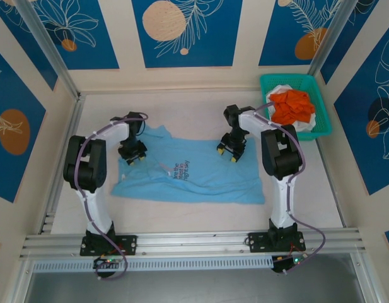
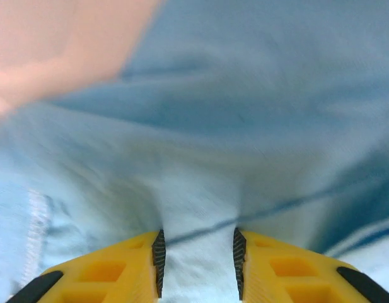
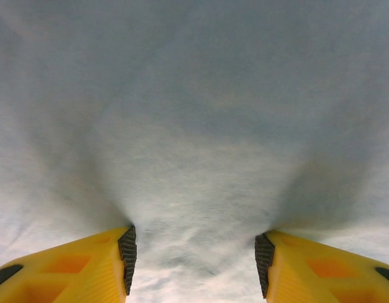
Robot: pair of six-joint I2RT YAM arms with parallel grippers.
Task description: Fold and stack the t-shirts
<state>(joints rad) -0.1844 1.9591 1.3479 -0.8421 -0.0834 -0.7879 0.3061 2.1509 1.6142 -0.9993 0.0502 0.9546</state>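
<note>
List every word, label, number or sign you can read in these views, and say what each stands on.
The small dark-and-pink chest print on the light blue cloth t-shirt: a few lines of lettering, turned sideways, only partly readable: 'are the', 'night sky'.
The blue wall panels: pale leaf and circle drawings, no lettering.
No other text can be read.

T-shirt (image 1: 200,180) on table (image 1: 181,107), basket (image 1: 265,81) at right rear

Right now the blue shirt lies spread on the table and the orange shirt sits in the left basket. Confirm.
Not quite: the top view shows the basket on the right. The rest holds: blue shirt spread on the table, orange shirt inside.
</note>
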